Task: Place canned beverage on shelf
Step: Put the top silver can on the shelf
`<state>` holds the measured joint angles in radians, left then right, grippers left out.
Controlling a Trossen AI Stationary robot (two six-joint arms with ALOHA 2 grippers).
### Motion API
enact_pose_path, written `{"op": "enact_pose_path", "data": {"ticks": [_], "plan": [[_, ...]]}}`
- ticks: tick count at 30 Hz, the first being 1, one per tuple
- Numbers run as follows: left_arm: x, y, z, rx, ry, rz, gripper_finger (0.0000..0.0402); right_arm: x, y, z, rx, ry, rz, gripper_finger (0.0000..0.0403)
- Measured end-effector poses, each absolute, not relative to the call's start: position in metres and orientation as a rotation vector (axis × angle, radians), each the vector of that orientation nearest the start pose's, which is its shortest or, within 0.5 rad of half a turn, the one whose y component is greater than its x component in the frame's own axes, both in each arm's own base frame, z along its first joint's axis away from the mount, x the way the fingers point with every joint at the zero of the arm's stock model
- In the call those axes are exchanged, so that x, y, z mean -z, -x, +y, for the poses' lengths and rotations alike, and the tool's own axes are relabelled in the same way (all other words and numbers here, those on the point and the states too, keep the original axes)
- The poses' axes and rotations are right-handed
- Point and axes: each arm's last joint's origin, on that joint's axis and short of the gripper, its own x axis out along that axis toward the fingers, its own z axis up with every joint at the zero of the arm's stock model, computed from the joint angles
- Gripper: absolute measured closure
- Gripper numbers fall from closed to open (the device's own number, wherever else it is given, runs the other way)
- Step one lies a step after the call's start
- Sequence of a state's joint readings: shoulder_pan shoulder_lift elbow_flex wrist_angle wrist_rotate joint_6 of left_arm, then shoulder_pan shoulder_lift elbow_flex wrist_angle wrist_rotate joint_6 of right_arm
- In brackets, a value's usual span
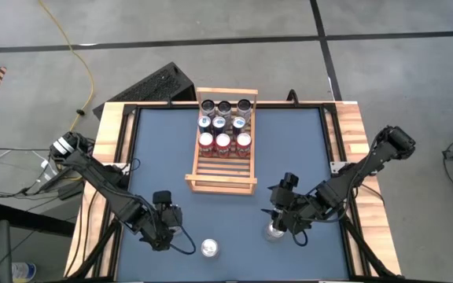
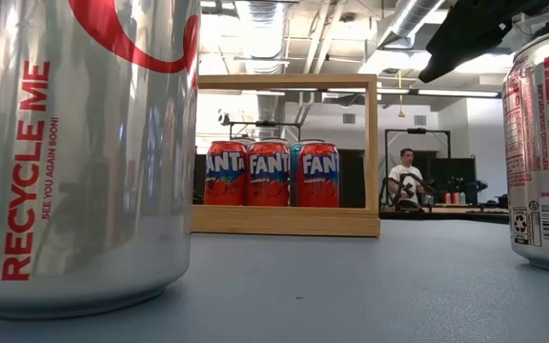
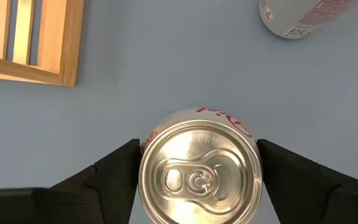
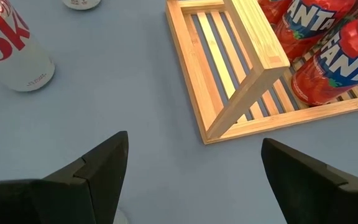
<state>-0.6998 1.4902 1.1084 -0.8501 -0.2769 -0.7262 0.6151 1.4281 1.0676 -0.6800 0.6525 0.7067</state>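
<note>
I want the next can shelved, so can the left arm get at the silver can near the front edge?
Not right now: the left gripper already straddles another silver can, a finger on each side, nothing between; whether it grips yet is unclear.

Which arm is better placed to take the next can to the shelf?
Left. The left pincer has a finger on each side of a silver can away from the front edge one, though a firm grip isn't clear. The right pincer is open and empty near another silver can; the shelf has free slats.
</note>
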Motion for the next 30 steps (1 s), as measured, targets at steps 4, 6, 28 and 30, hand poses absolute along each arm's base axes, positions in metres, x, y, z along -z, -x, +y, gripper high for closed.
{"op": "enact_pose_path", "data": {"ticks": [4,6,28,30], "plan": [[-0.245,-0.222,-0.175,-0.047,0.046,1.109,0.013,-0.256,-0.238,0.147,0.317,-0.049,0.762,0.0065],[-0.252,-0.224,-0.177,-0.037,0.03,1.076,0.013,-0.256,-0.238,0.147,0.317,-0.049,0.762,0.0065],[-0.392,-0.251,-0.1,-0.002,-0.224,0.902,0.013,-0.255,-0.236,0.145,0.323,-0.031,0.78,0.0065],[-0.403,-0.253,-0.09,0.007,-0.241,0.88,0.013,-0.255,-0.236,0.145,0.324,-0.029,0.783,0.0065]]}}
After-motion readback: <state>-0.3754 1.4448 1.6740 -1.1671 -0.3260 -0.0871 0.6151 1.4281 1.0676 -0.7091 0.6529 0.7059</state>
